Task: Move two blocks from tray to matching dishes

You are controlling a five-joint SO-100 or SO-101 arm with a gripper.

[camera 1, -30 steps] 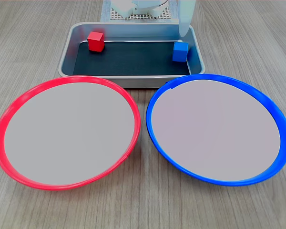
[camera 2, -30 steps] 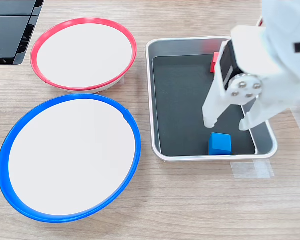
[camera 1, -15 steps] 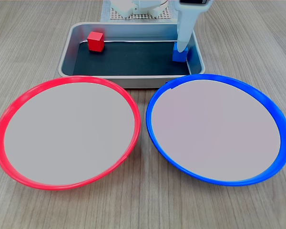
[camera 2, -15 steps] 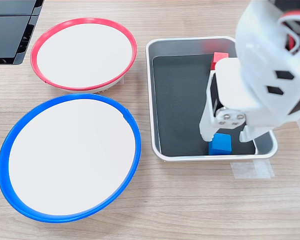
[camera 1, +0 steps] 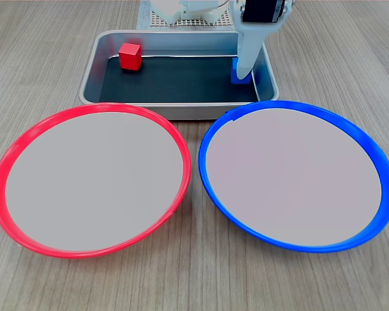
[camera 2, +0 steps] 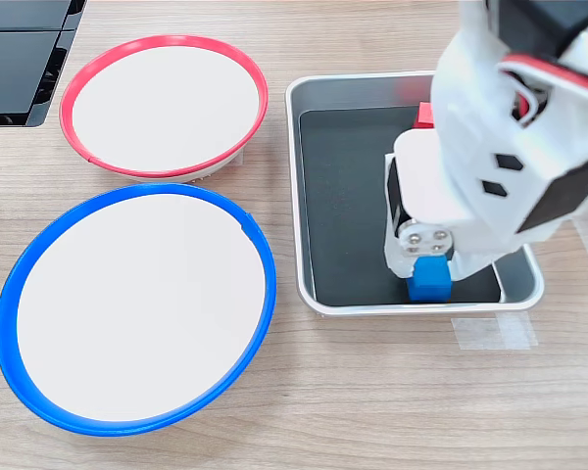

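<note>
Straddling blue block (camera 2: pixel 430 279) in tray (camera 2: pixel 308 186) corner, claw (camera 2: pixel 427 262) fingers apart. Advice: close squarely, lift clear of rim, carry to blue-rimmed dish (camera 2: pixel 20 264).

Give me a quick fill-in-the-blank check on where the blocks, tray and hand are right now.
1. The hand is down over the ____ block.
2. The red block sits in the ____.
3. Both dishes, red-rimmed and blue-rimmed, hold ____ blocks.
4. In the first exterior view, the tray lies ____ the dishes.

Missing words: blue; tray; no; behind
</note>
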